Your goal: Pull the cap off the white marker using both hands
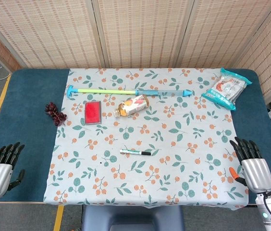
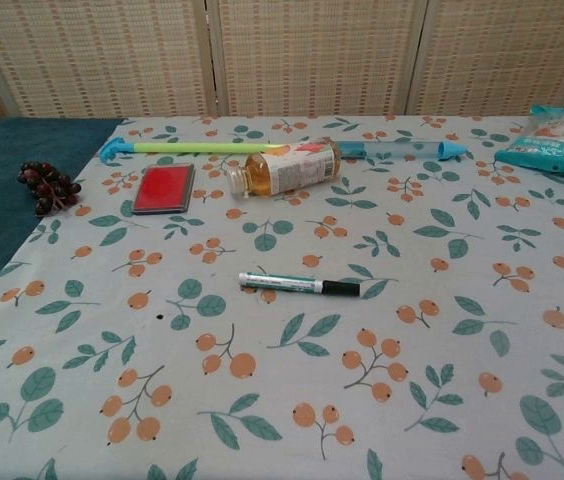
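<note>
The white marker [image 1: 135, 152] [image 2: 298, 285] lies flat near the middle of the floral cloth, its black cap pointing to the right. My left hand [image 1: 2, 166] hovers over the table's front left corner, fingers apart and holding nothing. At the front right corner my right hand [image 1: 252, 162] hovers the same way, open and empty. Both hands are far from the marker. The chest view shows neither hand.
Behind the marker lie a tipped bottle [image 1: 131, 105] [image 2: 287, 168], a red stamp pad [image 1: 92, 112] [image 2: 163, 188] and a long blue-and-green stick [image 1: 128, 91] [image 2: 282, 148]. Dark grapes [image 1: 55, 113] [image 2: 46, 186] sit at the left, a snack bag [image 1: 227, 88] [image 2: 557, 140] at the back right.
</note>
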